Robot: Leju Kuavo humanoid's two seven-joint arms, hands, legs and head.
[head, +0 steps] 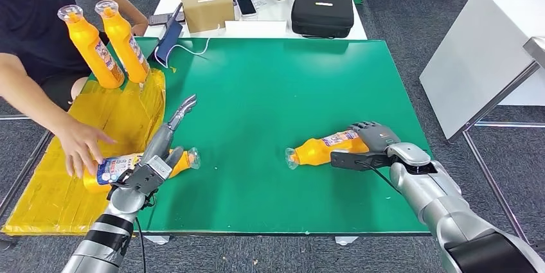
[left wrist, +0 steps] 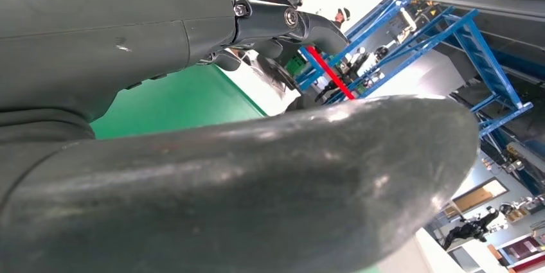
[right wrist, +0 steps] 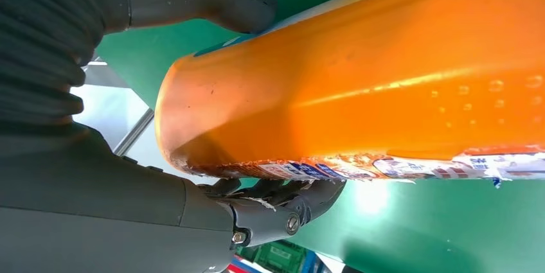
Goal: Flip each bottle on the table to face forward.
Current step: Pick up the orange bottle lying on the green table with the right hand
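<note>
Two upright bottles [head: 106, 45] in head view; right robot hand [head: 366, 144] on bottle [head: 324, 148].

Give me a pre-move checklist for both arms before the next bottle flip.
1. Right robot hand grips the base end of the lying right bottle: ok, thumb and fingers wrap it in the right wrist view.
2. Right bottle label facing forward: cannot tell.
3. Left robot hand has a hold on the lying left bottle: not ok, fingers are spread above it.
4. Workspace free of people: not ok, a person's hand rests on the left bottle.
5. Two upright bottles by the yellow mat stand apart from both arms: ok.
6. Green table space between the lying bottles: ok.
</note>
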